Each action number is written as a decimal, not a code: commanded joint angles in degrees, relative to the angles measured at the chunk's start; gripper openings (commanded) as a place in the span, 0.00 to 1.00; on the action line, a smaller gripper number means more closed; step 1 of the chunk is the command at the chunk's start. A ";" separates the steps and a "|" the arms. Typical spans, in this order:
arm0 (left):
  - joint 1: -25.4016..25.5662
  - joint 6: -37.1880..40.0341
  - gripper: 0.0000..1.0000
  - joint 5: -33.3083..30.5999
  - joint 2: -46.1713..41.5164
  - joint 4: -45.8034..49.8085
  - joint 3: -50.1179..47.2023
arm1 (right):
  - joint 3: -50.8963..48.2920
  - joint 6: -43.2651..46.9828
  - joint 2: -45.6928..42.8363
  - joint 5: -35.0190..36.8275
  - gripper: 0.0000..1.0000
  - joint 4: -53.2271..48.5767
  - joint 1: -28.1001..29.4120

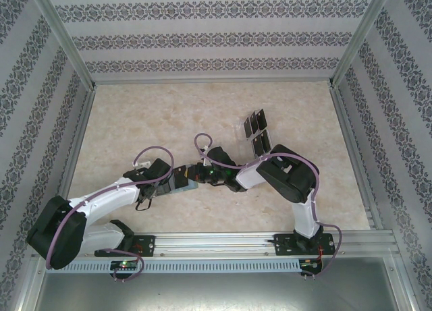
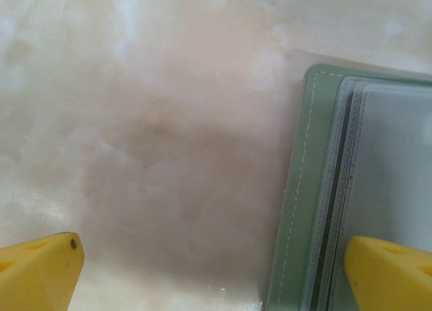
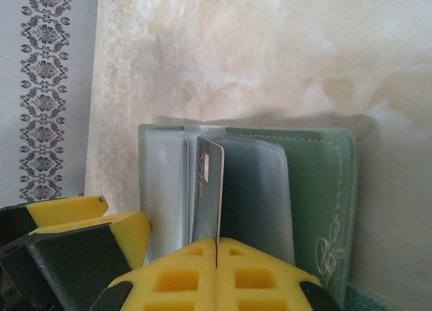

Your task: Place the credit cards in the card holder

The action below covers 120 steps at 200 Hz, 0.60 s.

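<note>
From above, the two arms meet in the middle of the pale, marble-looking table [image 1: 135,115]. A clear tray [image 1: 239,127] with more black cards [image 1: 256,124] sits well apart from them, farther back on the right. The right wrist view shows what the top view is too far away to show. The soft green card holder [image 3: 317,183] lies open, with a stitched edge, a little leaf drawing and shiny clear sleeves [image 3: 253,189]. The right gripper [image 3: 216,251] has its bumpy yellow fingers pressed together on a thin black card [image 3: 208,189]. The card stands on its edge between the sleeves. In the left wrist view, the left gripper [image 2: 216,277] is spread wide. One yellow finger is above the holder's sleeves and the other is above bare table.
</note>
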State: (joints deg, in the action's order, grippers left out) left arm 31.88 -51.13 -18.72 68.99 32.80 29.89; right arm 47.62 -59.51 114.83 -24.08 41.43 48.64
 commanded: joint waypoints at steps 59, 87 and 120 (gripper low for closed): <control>0.56 -3.42 1.00 -2.70 -2.97 4.48 -1.82 | -3.48 1.37 -2.24 -0.36 0.00 -0.64 -2.74; 0.56 -3.64 1.00 -2.46 -2.77 4.31 -1.96 | -3.58 1.26 -2.11 -1.02 0.00 -0.12 -2.94; 0.51 -3.29 1.00 -2.30 -2.76 3.83 -1.78 | -2.69 0.66 -2.32 -5.12 0.00 2.46 -3.29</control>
State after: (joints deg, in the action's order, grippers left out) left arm 31.88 -53.25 -19.81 66.67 34.74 28.69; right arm 44.97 -59.48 113.62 -25.76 42.76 46.00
